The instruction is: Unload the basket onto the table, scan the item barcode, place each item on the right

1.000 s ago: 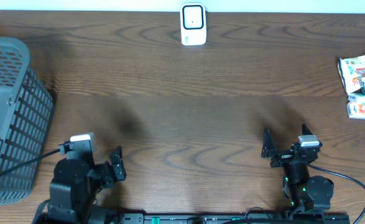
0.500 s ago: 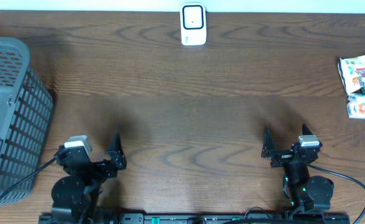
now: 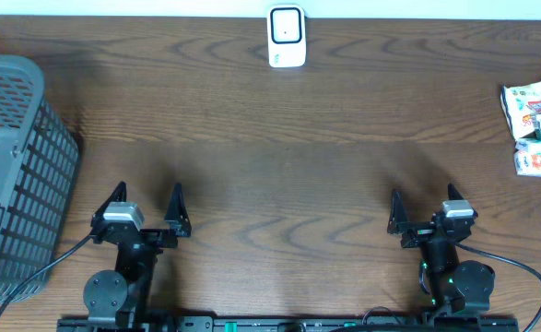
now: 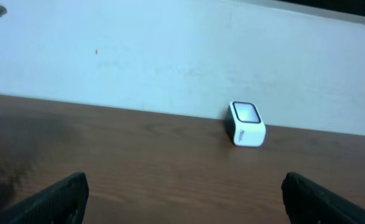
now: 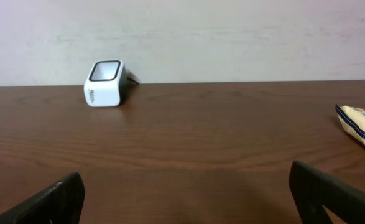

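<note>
Both jaws gape empty: left gripper [image 3: 147,195], right gripper [image 3: 423,199], at 6 o'clock. Crinkly white-green snack packets [image 3: 535,111] lie at 3 o'clock, on the edge of the dark wooden table [image 3: 279,138]; white boxy scanner [image 3: 287,37] at 12. I fear a clumsy right-arm grab nudging them overboard.

The white barcode scanner [image 3: 287,37] stands upright at the middle of the table's [image 3: 279,138] far edge, its dark-rimmed window tilted upward. At the right edge, well apart from it, lie a crinkled green-and-white pouch [image 3: 537,109] and, just beside it, a smaller orange-and-white pack [image 3: 535,162].
</note>
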Robot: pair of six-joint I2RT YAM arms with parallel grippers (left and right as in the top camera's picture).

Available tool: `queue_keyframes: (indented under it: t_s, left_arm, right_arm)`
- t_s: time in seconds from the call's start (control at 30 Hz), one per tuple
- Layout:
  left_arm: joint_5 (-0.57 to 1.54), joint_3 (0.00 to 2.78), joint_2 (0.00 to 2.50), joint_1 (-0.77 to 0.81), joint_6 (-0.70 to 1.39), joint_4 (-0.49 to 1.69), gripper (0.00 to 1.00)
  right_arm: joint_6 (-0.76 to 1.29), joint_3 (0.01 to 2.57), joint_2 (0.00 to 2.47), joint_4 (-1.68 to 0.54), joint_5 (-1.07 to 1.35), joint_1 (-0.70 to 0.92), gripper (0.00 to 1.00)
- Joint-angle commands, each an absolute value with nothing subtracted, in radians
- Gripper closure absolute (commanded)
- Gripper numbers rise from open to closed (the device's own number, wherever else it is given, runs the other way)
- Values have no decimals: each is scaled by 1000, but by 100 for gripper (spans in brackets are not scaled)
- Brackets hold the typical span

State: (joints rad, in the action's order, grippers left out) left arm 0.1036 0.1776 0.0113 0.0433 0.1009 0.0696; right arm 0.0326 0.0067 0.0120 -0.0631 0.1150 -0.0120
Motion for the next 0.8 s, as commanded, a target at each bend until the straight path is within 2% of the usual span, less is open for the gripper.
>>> queue_keyframes:
  t_s: [0.0,0.53,0.77]
  left_arm:
    - [124,144,1,25,52,36,2]
    - [124,3,1,16,52,-132,2]
    - [124,4,1,16,36,-101,2]
  right_arm:
    - [18,6,6,-67,111,-6,1]
    - [18,6,6,-67,111,-6,1]
    - [18,6,6,-67,111,-6,1]
